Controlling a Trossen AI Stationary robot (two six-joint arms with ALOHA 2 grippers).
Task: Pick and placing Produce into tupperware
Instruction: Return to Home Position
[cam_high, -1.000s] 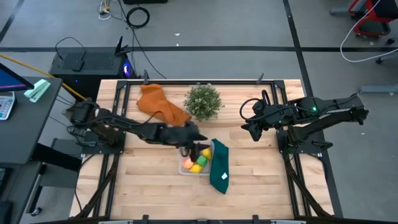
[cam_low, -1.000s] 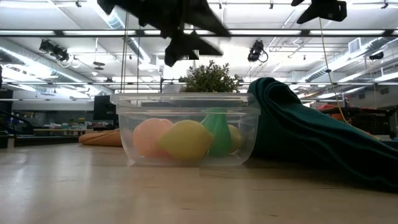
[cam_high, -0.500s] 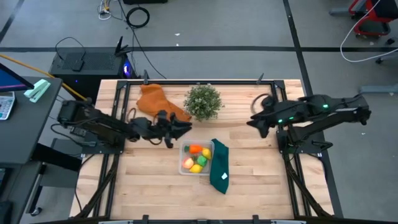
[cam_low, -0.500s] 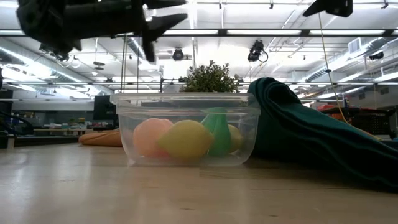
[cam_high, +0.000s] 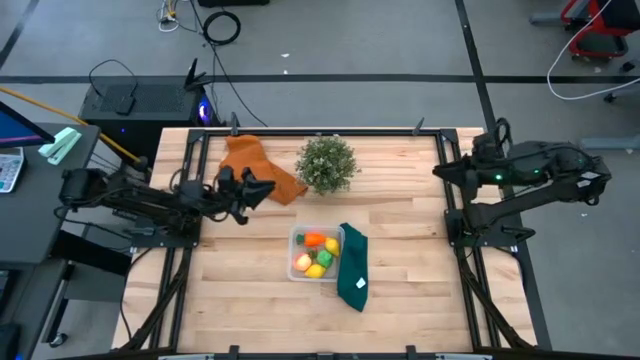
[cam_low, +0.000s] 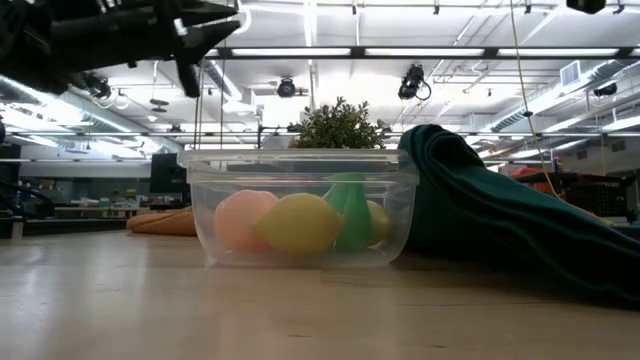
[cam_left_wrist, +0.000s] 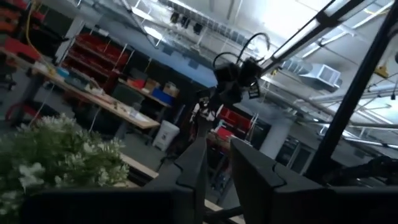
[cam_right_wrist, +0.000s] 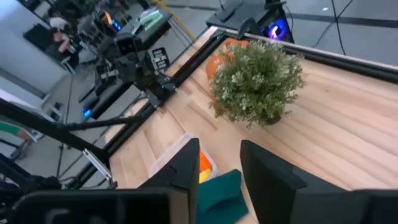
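Tupperware (cam_high: 292, 256) of produce (cam_high: 316, 268), carrot (cam_high: 314, 240) hidden in the low view, left gripper (cam_high: 264, 187) near orange cloth (cam_high: 250, 160)

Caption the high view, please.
Produce in tupperware beside green cloth; left pincer near orange cloth, right pincer at table's right side.

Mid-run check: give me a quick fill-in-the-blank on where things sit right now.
The produce lies inside the clear ____. The cloth beside that container is dark ____. Near the orange cloth hovers the ____ gripper. The right gripper waits over the right edge of the table, holding ____.
Missing: tupperware, green, left (the left gripper), nothing.
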